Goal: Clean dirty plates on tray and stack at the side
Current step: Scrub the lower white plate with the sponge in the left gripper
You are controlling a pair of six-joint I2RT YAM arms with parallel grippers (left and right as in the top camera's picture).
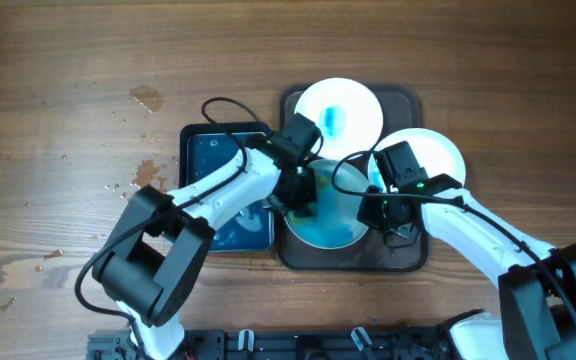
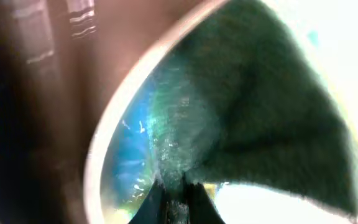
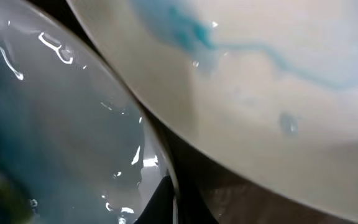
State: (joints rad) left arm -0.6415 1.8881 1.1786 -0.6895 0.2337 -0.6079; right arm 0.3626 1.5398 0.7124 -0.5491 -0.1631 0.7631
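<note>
Bench (image 1: 68,100): brown wood grain, with a few wet spots near its left part.
Tray (image 1: 409,100): dark and rectangular, at the middle of the bench, carrying the plates.
Centre plate (image 1: 333,228): lies flat in the near half of the tray, its inside covered by a blue-green wet film.
Far plate (image 1: 340,115): white, in the far half of the tray, with a blue smear near its middle.
Right plate (image 1: 436,150): white, lying over the right edge of the tray, just beside the centre plate.
Water basin (image 1: 203,150): dark, shallow container of bluish water on the bench, touching the left side of the tray.
Sponge (image 2: 253,106): dark green, pressed onto the left part of the centre plate; blue liquid shines beside it in the left wrist view.
Left hand (image 1: 303,195): over the left part of the centre plate, fingers drawn together and pinching the sponge.
Right hand (image 1: 373,212): at the right rim of the centre plate, fingers closed upon that rim; in the right wrist view one dark fingertip (image 3: 166,200) sits against the wet edge.
</note>
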